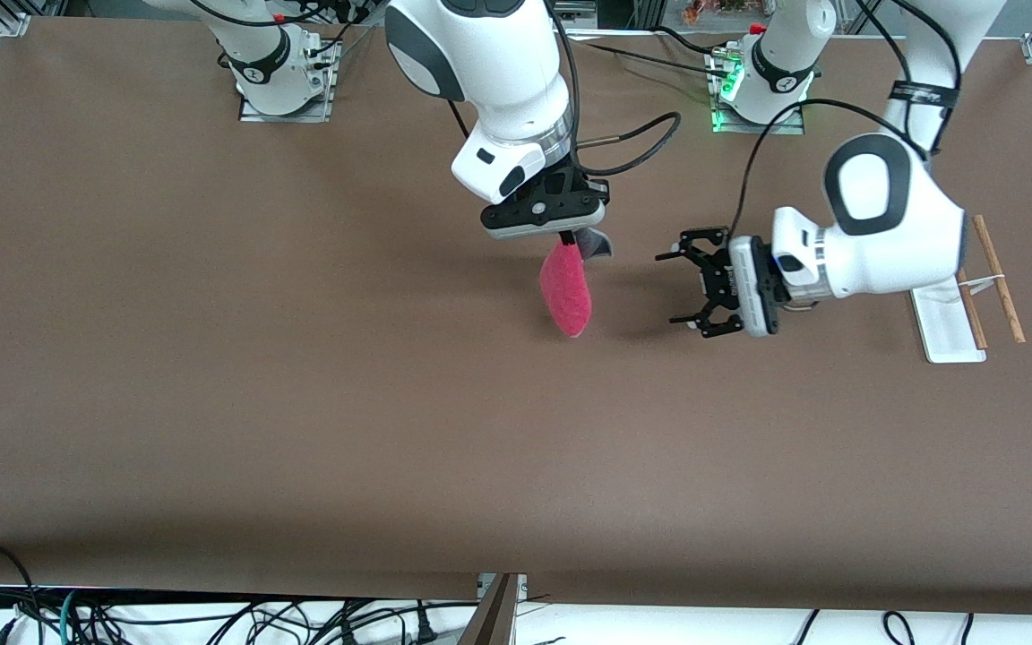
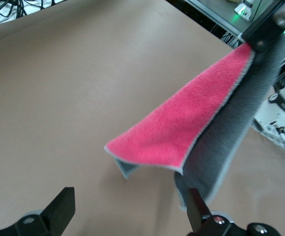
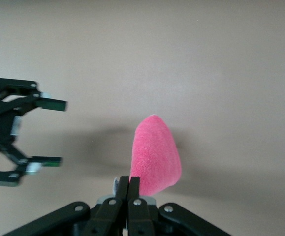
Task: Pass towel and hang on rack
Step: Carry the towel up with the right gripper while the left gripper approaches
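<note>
I am a pair of white arms at a wide brown table (image 1: pixel 211 403), seen from a high camera facing me. My right arm reaches in from the twelve o'clock edge to the middle of the table. My left arm bends in from the one o'clock corner and is held well above the table, pointing toward nine o'clock. At three o'clock stands the rack (image 1: pixel 973 296), a flat white base with two thin brown rods tied together, partly hidden by my left arm. My right pincer (image 1: pixel 567 238) is pinched fully shut on the top edge of the towel (image 1: pixel 566 288), which hangs pink-red and fuzzy, grey on its reverse, above the table's middle. My left pincer (image 1: pixel 695 291) is spread wide and holds nothing, just beside the towel toward three o'clock, its fingertips (image 2: pixel 63 209) aimed at the cloth.
</note>
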Controlling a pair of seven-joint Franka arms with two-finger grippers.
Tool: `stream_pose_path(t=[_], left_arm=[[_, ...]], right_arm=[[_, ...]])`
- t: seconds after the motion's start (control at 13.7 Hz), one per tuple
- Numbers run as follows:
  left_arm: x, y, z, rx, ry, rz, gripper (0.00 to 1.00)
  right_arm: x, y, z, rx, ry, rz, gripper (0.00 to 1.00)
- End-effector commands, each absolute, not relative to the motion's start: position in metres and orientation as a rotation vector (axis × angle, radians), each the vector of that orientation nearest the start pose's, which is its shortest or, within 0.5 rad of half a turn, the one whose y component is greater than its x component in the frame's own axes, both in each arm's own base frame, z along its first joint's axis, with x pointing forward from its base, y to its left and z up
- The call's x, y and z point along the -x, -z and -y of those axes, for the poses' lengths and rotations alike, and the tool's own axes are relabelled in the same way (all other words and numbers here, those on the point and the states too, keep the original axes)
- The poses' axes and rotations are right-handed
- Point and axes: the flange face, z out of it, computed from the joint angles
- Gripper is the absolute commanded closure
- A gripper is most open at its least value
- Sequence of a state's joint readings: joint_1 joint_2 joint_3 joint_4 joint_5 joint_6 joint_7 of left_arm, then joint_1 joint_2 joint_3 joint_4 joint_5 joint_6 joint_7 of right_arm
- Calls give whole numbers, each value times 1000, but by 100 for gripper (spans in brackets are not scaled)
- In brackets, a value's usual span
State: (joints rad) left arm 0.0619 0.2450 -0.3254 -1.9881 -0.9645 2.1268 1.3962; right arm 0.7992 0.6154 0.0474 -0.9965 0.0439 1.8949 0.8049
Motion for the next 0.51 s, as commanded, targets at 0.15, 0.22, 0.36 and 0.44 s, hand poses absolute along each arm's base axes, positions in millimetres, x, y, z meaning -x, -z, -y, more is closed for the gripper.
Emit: stream_pose_path(t=[0.15, 0.22, 0.36, 0.44], left_arm=[[-529, -346, 190, -1957, -491, 1224, 0], [-516, -340, 193, -1934, -511, 1198, 0], [-491, -330, 218, -1900, -545, 1205, 0], [-482, -325, 231, -1925, -559, 1217, 0]], right_arm=[[-500, -540, -559, 2864, 207, 9, 100], [-500, -540, -559, 2861, 205, 12, 100], [-500, -540, -559, 2863, 208, 11, 100], [-500, -540, -559, 2863, 209, 13, 100]])
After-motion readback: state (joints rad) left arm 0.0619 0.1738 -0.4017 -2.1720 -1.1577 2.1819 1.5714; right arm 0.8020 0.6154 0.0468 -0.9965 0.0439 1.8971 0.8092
